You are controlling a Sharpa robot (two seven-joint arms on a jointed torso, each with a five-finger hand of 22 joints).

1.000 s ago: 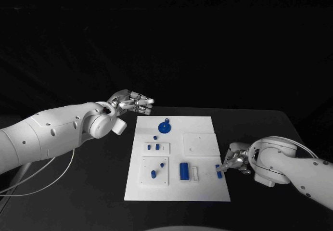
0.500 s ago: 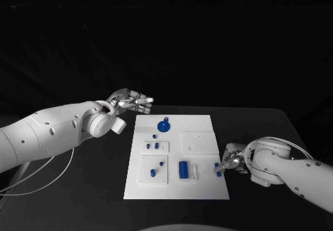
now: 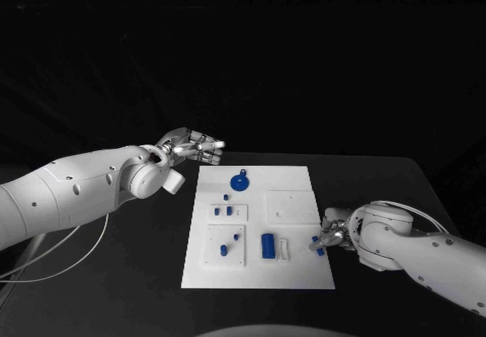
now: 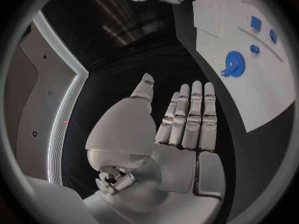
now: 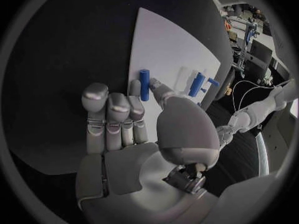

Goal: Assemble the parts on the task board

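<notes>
1. Since the earlier frame, the right hand [image 3: 332, 236] sits slightly further left at the board's [image 3: 293, 277] right edge.
2. It pinches a small blue peg [image 3: 319, 247] lying there.
3. The left hand [image 3: 192, 147], upper left, holds nothing, fingers apart.

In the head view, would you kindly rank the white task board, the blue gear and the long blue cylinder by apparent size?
1. Task board.
2. Blue gear.
3. Long blue cylinder, close to the gear in apparent size; it lies nearer the camera, so their order is unsure.
</notes>
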